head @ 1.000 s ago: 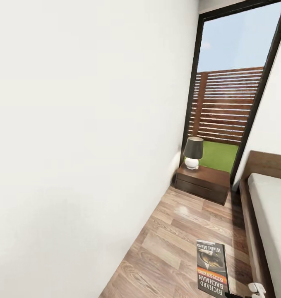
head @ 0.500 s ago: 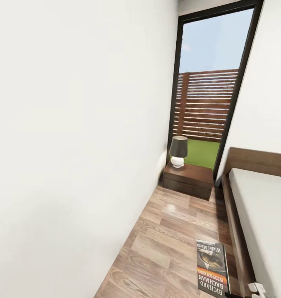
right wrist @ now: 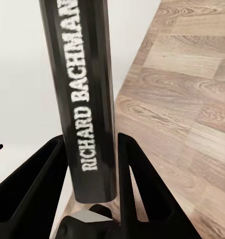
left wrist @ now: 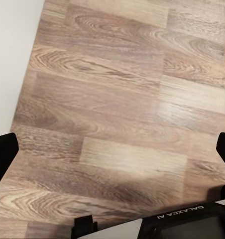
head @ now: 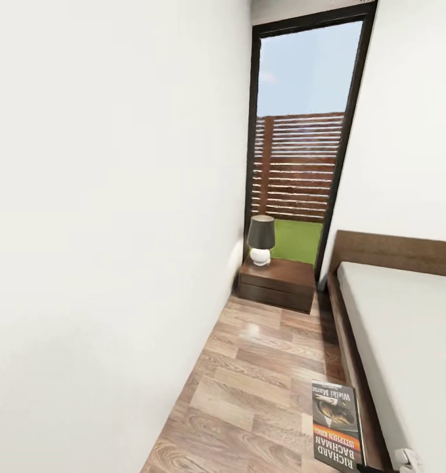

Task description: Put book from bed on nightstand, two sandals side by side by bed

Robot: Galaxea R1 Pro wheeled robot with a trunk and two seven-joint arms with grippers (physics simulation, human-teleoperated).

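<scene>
My right gripper point(right wrist: 90, 139) is shut on the book point(right wrist: 87, 84), whose dark spine reads "Richard Bachman" between the two black fingers. In the head view the book point(head: 336, 427) hangs flat above the wood floor, close to the bed's frame. The bed point(head: 406, 328), with a grey mattress and brown headboard, runs along the right. The nightstand point(head: 283, 282) stands at the far end of the aisle, beside the headboard, and carries a lamp point(head: 261, 240). My left gripper point(left wrist: 112, 154) is open over bare floorboards. The two sandals are out of view.
A white wall point(head: 104, 249) closes the left side of a narrow wood-floor aisle point(head: 255, 374) between wall and bed. A tall dark-framed window point(head: 301, 131) rises behind the nightstand, showing a slatted fence and grass.
The camera has turned, so the window and nightstand sit further left in the picture and more of the bed shows. The book keeps its place in the picture, still held.
</scene>
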